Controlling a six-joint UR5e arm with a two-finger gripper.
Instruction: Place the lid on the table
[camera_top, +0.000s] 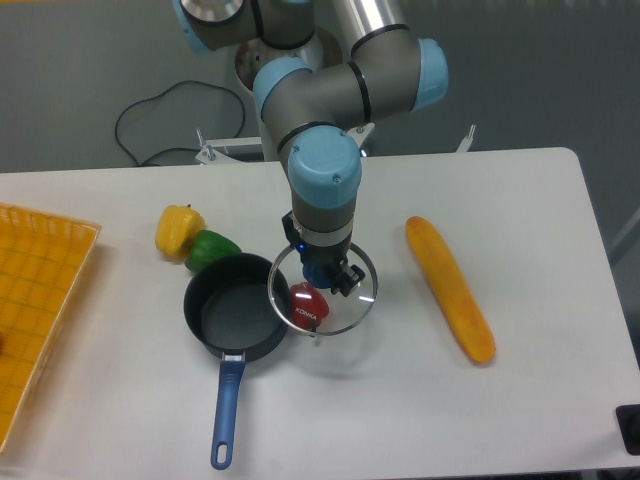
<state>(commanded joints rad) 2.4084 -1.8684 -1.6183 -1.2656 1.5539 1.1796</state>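
The round glass lid (352, 303) with its thin silver rim hangs just right of the dark pan (235, 312), its left edge over the pan's right rim. My gripper (325, 278) comes straight down onto the lid's centre and is shut on the knob, whose blue shows between the fingers. The lid looks slightly tilted and lifted, with a faint shadow on the white table (520, 400) below it. A red object (308, 305) with a label shows through the glass.
The pan's blue handle (228, 410) points to the front edge. A yellow pepper (178, 228) and a green pepper (211, 248) lie behind the pan. A long yellow vegetable (450, 290) lies at the right. A yellow gridded tray (35, 300) sits at the left edge.
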